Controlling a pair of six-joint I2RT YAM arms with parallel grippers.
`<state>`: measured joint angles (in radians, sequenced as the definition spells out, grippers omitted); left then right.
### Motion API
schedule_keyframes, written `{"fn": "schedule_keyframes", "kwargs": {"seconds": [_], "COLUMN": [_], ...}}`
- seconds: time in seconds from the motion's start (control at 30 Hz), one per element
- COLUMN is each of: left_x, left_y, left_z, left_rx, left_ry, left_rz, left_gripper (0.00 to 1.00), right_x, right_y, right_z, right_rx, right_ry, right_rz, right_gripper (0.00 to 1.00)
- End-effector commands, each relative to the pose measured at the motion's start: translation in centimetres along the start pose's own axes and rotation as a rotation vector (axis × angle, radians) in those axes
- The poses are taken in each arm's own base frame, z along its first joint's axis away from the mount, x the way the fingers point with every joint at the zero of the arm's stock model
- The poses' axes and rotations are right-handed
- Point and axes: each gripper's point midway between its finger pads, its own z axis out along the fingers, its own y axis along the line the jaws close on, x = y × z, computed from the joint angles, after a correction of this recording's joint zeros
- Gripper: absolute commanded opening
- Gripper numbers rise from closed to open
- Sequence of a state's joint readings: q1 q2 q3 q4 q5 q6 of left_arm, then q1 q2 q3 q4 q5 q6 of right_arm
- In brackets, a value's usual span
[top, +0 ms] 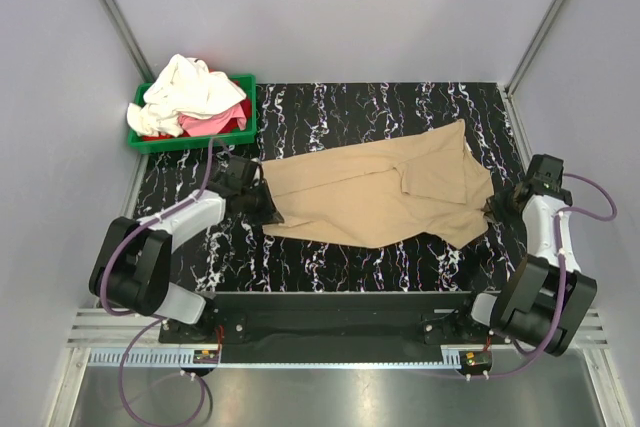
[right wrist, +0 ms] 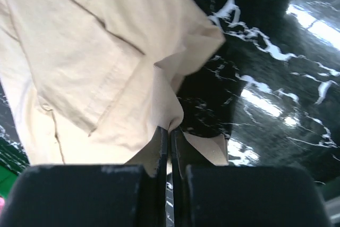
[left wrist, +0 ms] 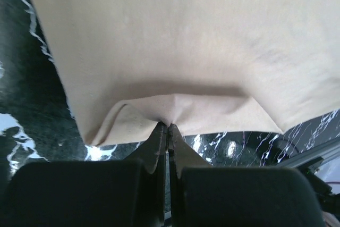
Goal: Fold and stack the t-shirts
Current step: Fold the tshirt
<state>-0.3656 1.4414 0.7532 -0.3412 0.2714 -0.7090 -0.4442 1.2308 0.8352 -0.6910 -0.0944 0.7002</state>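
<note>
A tan-khaki t-shirt (top: pixel 380 192) lies spread and partly folded across the middle of the black marbled table (top: pixel 330 267). My left gripper (top: pixel 262 204) is shut on its left edge, the cloth (left wrist: pixel 175 51) pinched between the jaws and puckered there. At the shirt's right end my right gripper (top: pixel 497 209) is shut on a fold of the fabric (right wrist: pixel 95 62) close to a sleeve. A cream-white t-shirt (top: pixel 190 92) and a pink-red t-shirt (top: pixel 215 122) lie crumpled together in the green bin (top: pixel 195 140) at the back left.
The green bin stands at the table's back left corner, close behind my left arm. Grey walls with metal posts enclose the table on three sides. Bare marbled surface shows in front of the tan shirt and behind it.
</note>
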Motion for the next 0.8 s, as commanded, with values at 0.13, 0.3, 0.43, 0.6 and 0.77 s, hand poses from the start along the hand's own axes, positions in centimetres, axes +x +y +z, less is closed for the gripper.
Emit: {"fn": "schedule_keyframes", "kwargs": {"seconds": [0.13,0.3,0.43,0.6,0.77], "left_x": [-3.8,-4.9,-6.0,-7.5,-8.5], "left_y": [-0.4,0.2,1.2,2.0,2.5], "left_z": [-1.2,-1.1,-0.9,-0.7,-1.1], "left_rx": [-0.015,-0.055,-0.093,-0.104,-0.131], "left_ry": [-0.073,-0.083,-0.092,-0.098,-0.127], "left_rz": [-0.018,-0.032,-0.050,-0.077,-0.087], "left_gripper": [0.00,0.00,0.00,0.00,0.00], "right_x": [-1.7,-2.3,-2.9,-2.5,-3.4], "right_y": [7.3,9.5,10.7,13.4,13.2], "right_z": [1.5,2.3,3.8,4.6,5.5], "right_rx": [-0.077,-0.032,-0.007,-0.009,0.073], "right_ry": [-0.017,-0.019,0.005,0.007,-0.030], "right_rz": [-0.107,-0.181,-0.234,-0.318,-0.366], "right_gripper": [0.00,0.00,0.00,0.00,0.00]}}
